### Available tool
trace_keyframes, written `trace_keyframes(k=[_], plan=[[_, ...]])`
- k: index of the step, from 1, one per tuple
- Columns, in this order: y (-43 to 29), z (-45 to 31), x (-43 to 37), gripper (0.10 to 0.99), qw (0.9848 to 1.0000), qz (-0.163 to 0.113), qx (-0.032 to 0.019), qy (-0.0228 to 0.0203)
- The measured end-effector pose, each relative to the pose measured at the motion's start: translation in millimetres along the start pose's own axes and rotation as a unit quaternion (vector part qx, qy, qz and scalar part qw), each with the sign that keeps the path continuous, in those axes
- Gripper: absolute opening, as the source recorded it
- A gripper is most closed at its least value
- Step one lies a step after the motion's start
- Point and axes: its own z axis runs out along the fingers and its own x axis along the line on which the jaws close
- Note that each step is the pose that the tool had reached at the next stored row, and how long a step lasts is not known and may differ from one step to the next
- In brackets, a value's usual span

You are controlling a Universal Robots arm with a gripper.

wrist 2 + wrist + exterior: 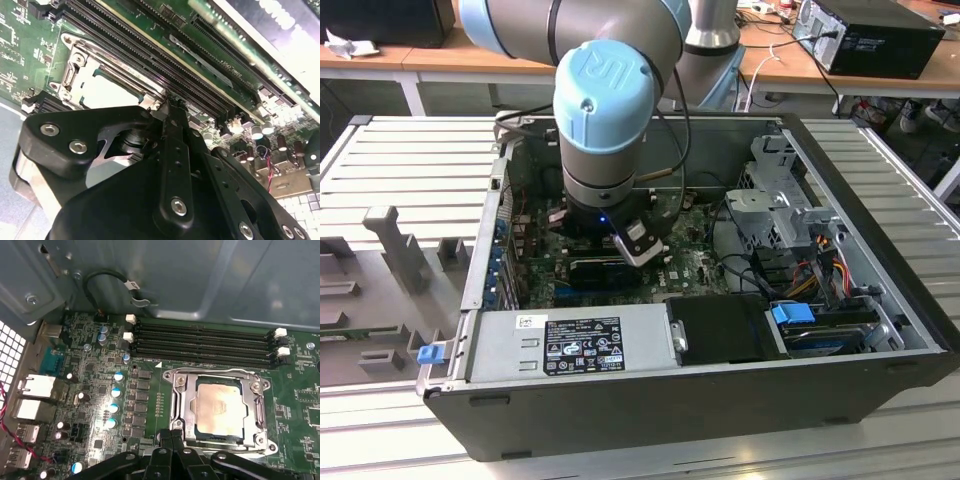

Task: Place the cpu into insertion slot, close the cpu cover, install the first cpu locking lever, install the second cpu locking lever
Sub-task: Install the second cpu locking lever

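In the exterior view an open computer case (650,400) lies on its side on a slatted grey table (410,170), and everything of the task sits inside it. Along the exterior view's left half of the case, a silver power supply (570,345) fills the near edge, and behind it the green motherboard (695,265) covers the floor of the case. The arm (605,110) reaches down into the middle of the case, its gripper (638,245) low over the board. Toward the exterior view's right stand a grey metal drive cage (775,205) and a drive with blue tabs (820,325). In the first wrist view the cpu (220,405) lies seated in the insertion slot (250,442), with the cpu cover (182,405) lowered around it, its window framing the chip's silver top. The black memory slots (200,342) run just beside the socket. The gripper's fingers (172,437) are pressed together, holding nothing, their tips at the socket's near edge.
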Motion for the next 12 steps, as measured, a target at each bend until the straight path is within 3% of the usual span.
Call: trace_keyframes(k=[3, 6, 12], plan=[[-0.8, 2.8, 1.5, 0.106, 1.0, 0.0, -0.0053, -0.0006], [-0.6, 2.6, 4.3, 0.106, 1.0, 0.0, -0.0058, -0.0005], [4.4, -9.1, 4.2, 0.106, 1.0, 0.0, -0.0057, -0.0005]])
